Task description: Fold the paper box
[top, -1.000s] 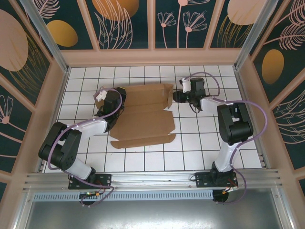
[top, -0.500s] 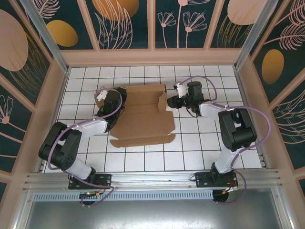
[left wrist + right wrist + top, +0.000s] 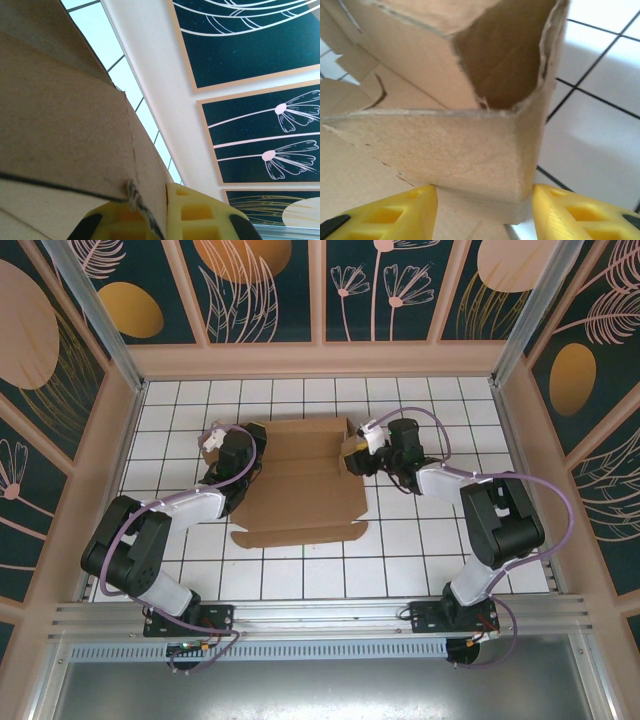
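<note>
The paper box (image 3: 300, 480) is matt brown cardboard, fibrous at cut edges. The table (image 3: 420, 540) is glossy white tile. The right end effector fingers (image 3: 385, 212) are smooth yellow plastic.

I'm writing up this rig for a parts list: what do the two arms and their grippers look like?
The left arm and right arm have bulky black joint housings joined by white links, each trailed by a looping lilac cable. The left gripper and right gripper carry yellow fingers with rectangular cut-outs.
</note>
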You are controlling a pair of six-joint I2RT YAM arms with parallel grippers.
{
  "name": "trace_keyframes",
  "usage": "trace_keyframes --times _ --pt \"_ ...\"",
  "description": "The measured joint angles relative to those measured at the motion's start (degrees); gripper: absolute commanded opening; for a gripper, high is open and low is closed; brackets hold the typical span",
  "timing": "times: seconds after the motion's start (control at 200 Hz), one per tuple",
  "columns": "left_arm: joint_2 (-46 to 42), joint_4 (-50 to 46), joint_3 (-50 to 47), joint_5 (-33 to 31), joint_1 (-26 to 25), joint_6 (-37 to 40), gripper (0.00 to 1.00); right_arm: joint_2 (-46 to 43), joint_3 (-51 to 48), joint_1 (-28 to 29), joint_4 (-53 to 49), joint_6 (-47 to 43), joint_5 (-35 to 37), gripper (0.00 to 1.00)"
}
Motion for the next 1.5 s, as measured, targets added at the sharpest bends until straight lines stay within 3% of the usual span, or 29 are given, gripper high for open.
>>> trace_keyframes --times 0.34,0.535,0.971,1.136,1.496 --pt "-0.15 1.75 -1.25 0.35 0.00 -0.02 0.00 0.37 2.01 3.34 0.52 -3.23 5.40 0.35" --pt "-0.66 1.95 -1.77 0.37 0.07 -0.02 0.00 0.48 2.01 5.46 1.33 -4.85 12.02 0.17" --pt "-1.40 4.20 -3.89 0.15 0.04 -0.02 0.00 2.56 4.02 8.44 1.97 -3.08 25.86 0.30" --pt "-1.88 4.22 -4.35 0.15 0.00 -0.02 0.00 3.41 5.62 8.61 0.55 -3.28 28.22 0.40" --pt "-2.23 3.04 -3.98 -0.04 0.00 -0.02 0.00 6.75 8.59 8.61 0.02 -3.63 29.18 0.45"
